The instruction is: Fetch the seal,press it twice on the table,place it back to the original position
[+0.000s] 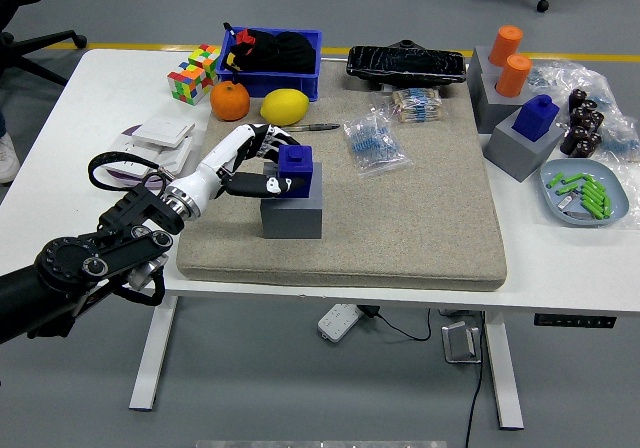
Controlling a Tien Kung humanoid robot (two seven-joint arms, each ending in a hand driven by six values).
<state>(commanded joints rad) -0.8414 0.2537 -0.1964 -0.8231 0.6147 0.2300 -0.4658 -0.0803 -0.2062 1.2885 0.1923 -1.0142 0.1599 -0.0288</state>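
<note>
A blue seal (295, 166) sits in the square socket of a grey block holder (292, 208) on the beige mat (400, 218). My left hand (262, 164) reaches in from the lower left and wraps its mostly black fingers around the seal's left side, thumb in front. The seal stands upright, its lower part sunk into the holder. My right arm is out of the picture.
Behind the hand lie an orange (230, 99), a lemon (284, 106), a pen (315, 126) and a blue bin (271, 58). A bag of blue parts (372, 140) lies to the right. More grey holders with a blue seal (537, 116) and orange cylinders (510, 60) stand far right.
</note>
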